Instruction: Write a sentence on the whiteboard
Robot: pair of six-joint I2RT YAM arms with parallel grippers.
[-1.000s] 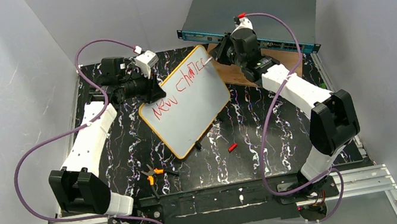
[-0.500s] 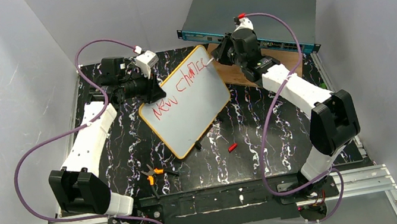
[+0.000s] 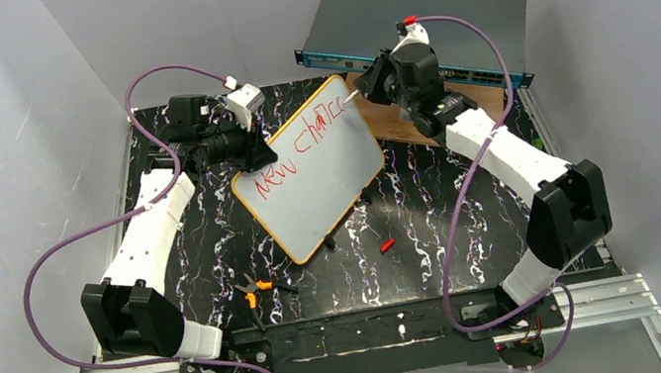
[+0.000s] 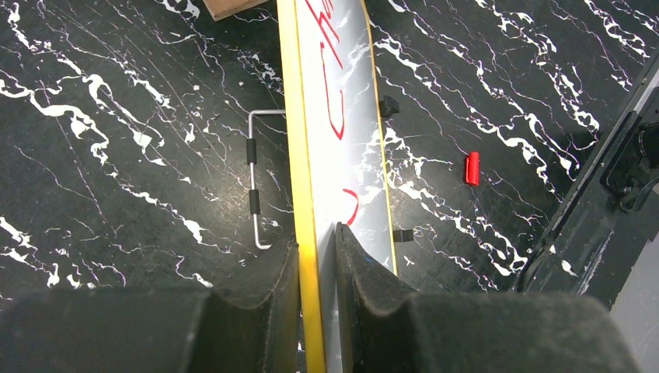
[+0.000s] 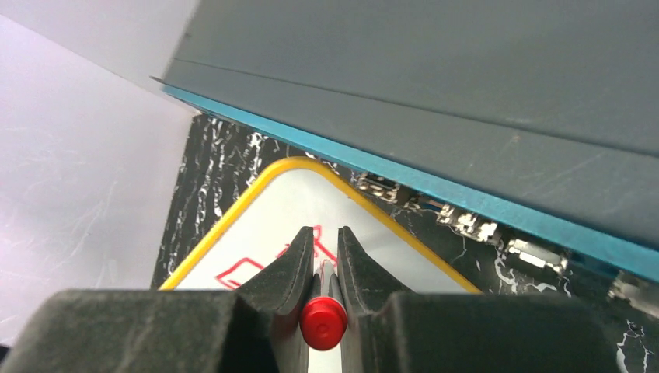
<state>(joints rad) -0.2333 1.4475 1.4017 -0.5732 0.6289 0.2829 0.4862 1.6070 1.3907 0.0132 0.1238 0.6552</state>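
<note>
The whiteboard [image 3: 326, 182], white with an orange rim, stands tilted in the middle of the table. My left gripper [image 3: 252, 156] is shut on its upper-left rim. The left wrist view shows that rim [image 4: 299, 116] edge-on, pinched between my fingertips [image 4: 317, 245]. The sentence [image 3: 295, 147] is red handwriting in one slanted line, roughly "new chance". My right gripper [image 3: 369, 88] is shut on a marker [image 5: 323, 322] with a red end cap. The marker's tip [image 3: 350, 100] rests at the board's far corner. The right wrist view shows red strokes on the whiteboard [image 5: 249, 225] ahead of my gripper [image 5: 325, 233].
A grey rack unit with a blue front [image 3: 419, 12] lies behind the board, with a brown wooden board [image 3: 397, 124] beside it. A red marker cap [image 3: 387, 245] and orange-handled pliers [image 3: 253, 289] lie on the black marbled table [image 3: 408, 194]. The board's wire stand [image 4: 252, 179] sticks out behind it.
The right arm has shifted a little to the right and its elbow has swung outward, with the marker tip staying at the board's far corner. The left arm and whiteboard have not moved.
</note>
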